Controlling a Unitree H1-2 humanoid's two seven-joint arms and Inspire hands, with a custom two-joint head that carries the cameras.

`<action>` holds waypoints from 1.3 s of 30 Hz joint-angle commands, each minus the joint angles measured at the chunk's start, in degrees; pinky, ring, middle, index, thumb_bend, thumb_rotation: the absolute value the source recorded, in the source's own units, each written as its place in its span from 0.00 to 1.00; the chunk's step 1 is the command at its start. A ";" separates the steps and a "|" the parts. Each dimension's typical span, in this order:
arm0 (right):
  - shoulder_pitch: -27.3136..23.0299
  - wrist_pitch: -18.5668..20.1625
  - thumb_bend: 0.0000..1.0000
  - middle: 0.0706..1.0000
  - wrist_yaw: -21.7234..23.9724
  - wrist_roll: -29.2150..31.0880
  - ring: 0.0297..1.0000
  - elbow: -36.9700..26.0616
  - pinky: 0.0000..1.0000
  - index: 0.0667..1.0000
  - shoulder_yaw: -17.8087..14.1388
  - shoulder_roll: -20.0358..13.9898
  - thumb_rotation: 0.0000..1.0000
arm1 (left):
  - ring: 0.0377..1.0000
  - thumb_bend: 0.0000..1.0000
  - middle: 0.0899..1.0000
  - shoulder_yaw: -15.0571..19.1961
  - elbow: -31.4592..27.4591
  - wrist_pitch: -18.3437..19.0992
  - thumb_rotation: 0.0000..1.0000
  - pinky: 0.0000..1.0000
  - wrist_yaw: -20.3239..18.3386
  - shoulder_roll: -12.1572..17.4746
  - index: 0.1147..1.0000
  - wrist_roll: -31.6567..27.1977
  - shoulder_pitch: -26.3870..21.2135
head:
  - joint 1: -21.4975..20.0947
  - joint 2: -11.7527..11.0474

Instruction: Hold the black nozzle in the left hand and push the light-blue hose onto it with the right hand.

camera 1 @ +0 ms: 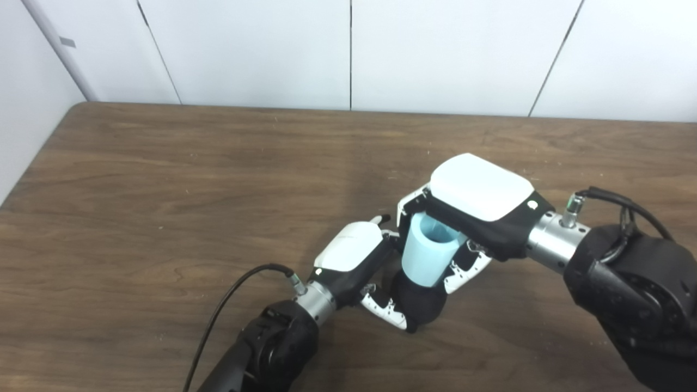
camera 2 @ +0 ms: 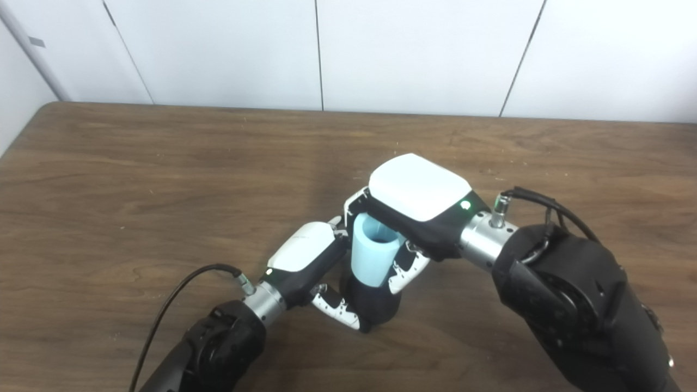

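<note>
White wall panels (camera 1: pixel 348 54) behind; dark wood-grain worktop (camera 1: pixel 163 190) fills the view. Left hand (camera 1: pixel 351 256) low, just right of centre, fingers (camera 1: pixel 389 313) curled around the black nozzle (camera 1: pixel 422 305), which stands upright near the front of the worktop. Light-blue hose (camera 1: pixel 430 253) sits directly on top of the nozzle, open end up, tilted slightly. Right hand (camera 1: pixel 479 204) reaches in from the right, fingers (camera 1: pixel 463 269) closed around the hose. The two hands nearly touch.
</note>
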 commanded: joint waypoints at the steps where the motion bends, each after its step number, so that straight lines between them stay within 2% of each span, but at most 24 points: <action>1: -1.72 -1.23 0.51 0.45 1.79 0.12 0.33 -0.64 0.19 0.51 0.21 0.65 0.00 | 0.72 0.52 0.45 0.15 1.23 0.95 0.00 1.00 -2.53 2.13 0.40 1.24 0.79 | 0.03 0.00; 7: -2.31 -0.98 0.51 0.45 3.96 -0.44 0.33 -0.38 0.21 0.52 -0.22 2.12 0.00 | 0.72 0.52 0.47 1.02 0.22 1.94 0.00 1.00 -3.04 2.89 0.39 1.03 1.00 | -0.60 0.17; 11: -1.12 -1.52 0.51 0.45 3.47 -1.39 0.33 0.34 0.21 0.51 -0.16 3.09 0.00 | 0.72 0.52 0.47 1.71 -1.18 2.06 0.00 1.00 -3.58 3.34 0.39 1.27 1.59 | -1.37 0.27; 13: -0.70 -1.47 0.52 0.42 3.52 -1.91 0.40 0.49 0.20 0.49 -0.22 3.62 0.00 | 0.71 0.52 0.47 2.18 -1.36 1.65 0.00 1.00 -3.47 3.59 0.39 1.06 1.83 | -1.67 0.28; 16: -0.17 -1.60 0.52 0.41 3.62 -2.91 0.43 0.66 0.20 0.48 -0.25 4.35 0.00 | 0.71 0.52 0.47 2.85 -1.25 0.99 0.00 1.00 -3.07 3.96 0.39 0.60 2.08 | -2.34 0.40; 19: 0.65 -1.93 0.51 0.45 3.11 -3.38 0.34 0.99 0.21 0.51 -0.39 4.98 0.00 | 0.71 0.52 0.46 3.42 -1.21 0.31 0.00 1.00 -2.64 4.20 0.39 0.21 2.40 | -2.89 0.50; 23: 2.00 -2.64 0.51 0.46 2.38 -3.62 0.34 1.42 0.25 0.51 -0.76 5.53 0.00 | 0.71 0.52 0.46 3.82 -1.10 -0.37 0.00 1.00 -2.48 4.15 0.40 0.31 2.67 | -3.11 0.54; 29: 3.87 -3.41 0.51 0.46 1.71 -4.63 0.34 1.57 0.24 0.51 -0.14 6.07 0.00 | 0.71 0.52 0.45 4.25 -0.99 -0.83 0.00 1.00 -2.78 3.82 0.40 0.14 2.57 | -3.25 0.69; 39: 4.53 -4.39 0.51 0.46 2.88 -5.37 0.34 2.02 0.26 0.50 0.87 5.89 0.00 | 0.71 0.52 0.45 4.12 -0.66 -1.32 0.00 1.00 -3.14 3.85 0.40 -0.09 2.31 | -3.32 0.80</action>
